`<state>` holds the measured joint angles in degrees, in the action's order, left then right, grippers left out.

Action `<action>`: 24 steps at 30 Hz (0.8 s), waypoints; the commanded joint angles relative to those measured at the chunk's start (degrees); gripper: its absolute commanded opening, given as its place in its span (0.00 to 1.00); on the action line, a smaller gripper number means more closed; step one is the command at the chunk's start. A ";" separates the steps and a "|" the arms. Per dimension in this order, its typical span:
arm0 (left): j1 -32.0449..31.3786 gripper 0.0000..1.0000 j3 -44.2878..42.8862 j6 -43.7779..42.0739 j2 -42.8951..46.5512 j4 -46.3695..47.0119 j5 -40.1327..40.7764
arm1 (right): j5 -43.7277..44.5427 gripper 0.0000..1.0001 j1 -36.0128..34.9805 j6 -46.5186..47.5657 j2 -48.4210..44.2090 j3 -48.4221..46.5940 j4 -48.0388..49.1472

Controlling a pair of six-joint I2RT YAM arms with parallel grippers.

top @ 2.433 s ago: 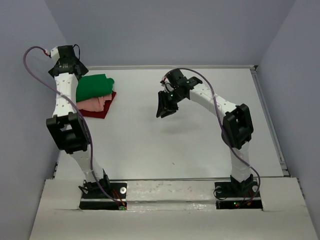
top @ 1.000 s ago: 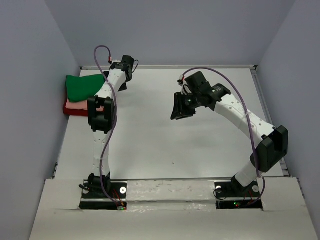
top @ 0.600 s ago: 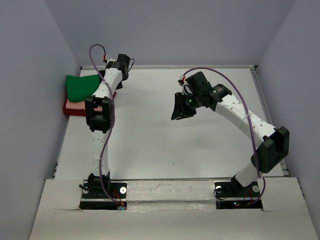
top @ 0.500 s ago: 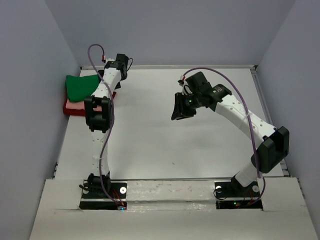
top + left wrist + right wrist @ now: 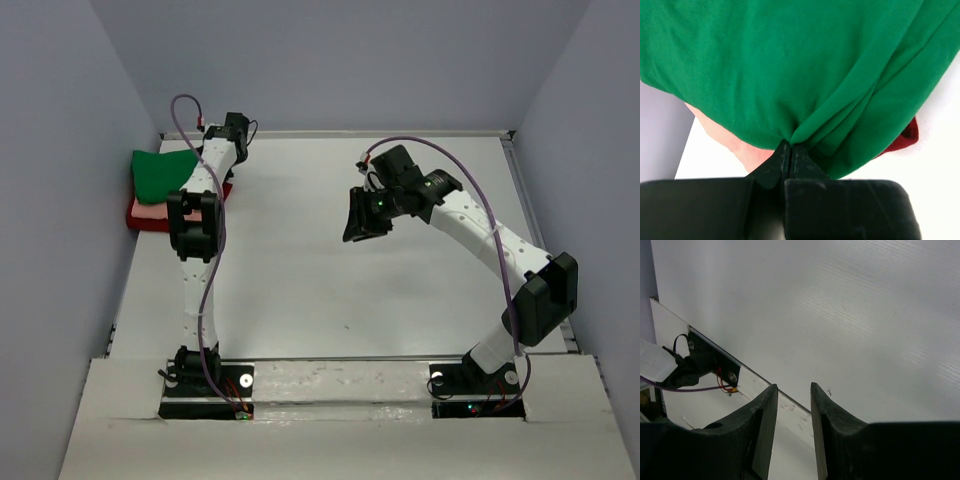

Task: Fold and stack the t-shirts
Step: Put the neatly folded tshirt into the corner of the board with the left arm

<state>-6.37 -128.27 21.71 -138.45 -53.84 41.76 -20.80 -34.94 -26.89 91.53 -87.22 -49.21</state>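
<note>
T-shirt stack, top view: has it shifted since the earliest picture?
No. The t-shirt stack has stayed in about the same place; it reaches past the left edge of the table.

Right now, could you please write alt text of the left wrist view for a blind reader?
The left gripper is shut on a puckered edge of the green t-shirt, which fills most of the view. A salmon-pink t-shirt and a dark red t-shirt peek out beneath it on the white table.
</note>
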 commanded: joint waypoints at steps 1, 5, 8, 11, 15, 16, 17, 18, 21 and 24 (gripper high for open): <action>-0.13 0.00 1.96 0.61 6.26 0.93 1.66 | -1.35 0.39 0.13 -1.05 -0.47 1.26 2.36; -0.05 0.00 1.53 0.08 8.72 0.85 2.36 | -2.84 0.38 0.13 -1.41 -0.65 2.58 3.94; -0.04 0.00 1.09 0.61 10.56 0.32 2.97 | -2.76 0.38 0.13 -1.49 -0.73 3.28 4.30; 0.13 0.00 -0.31 1.48 12.06 -1.08 3.68 | -2.58 0.38 0.13 -1.23 -0.82 4.25 4.30; 0.57 0.00 0.65 2.54 14.35 -2.05 4.38 | -2.76 0.38 0.13 -1.23 -1.52 5.13 4.56; 0.66 0.00 1.09 2.98 14.79 -2.40 4.65 | -2.67 0.38 0.13 -1.23 -1.61 5.22 4.56; 0.83 0.00 2.48 3.07 15.75 -2.41 4.56 | -2.84 0.38 0.13 -1.14 -1.70 5.31 4.48; 0.83 0.00 3.19 3.42 16.37 -2.41 4.65 | -2.85 0.38 0.13 -0.97 -1.88 5.31 4.39; 1.10 0.00 8.37 4.21 19.18 -1.44 5.61 | -2.76 0.38 0.13 -0.53 -2.23 5.05 4.21; 1.27 0.00 15.31 4.65 22.08 0.40 5.88 | -3.02 0.38 0.13 -0.09 -2.05 4.25 3.51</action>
<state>-5.43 -120.07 24.08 -122.96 -53.45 44.16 -22.83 -34.92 -28.05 91.53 -81.60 -47.00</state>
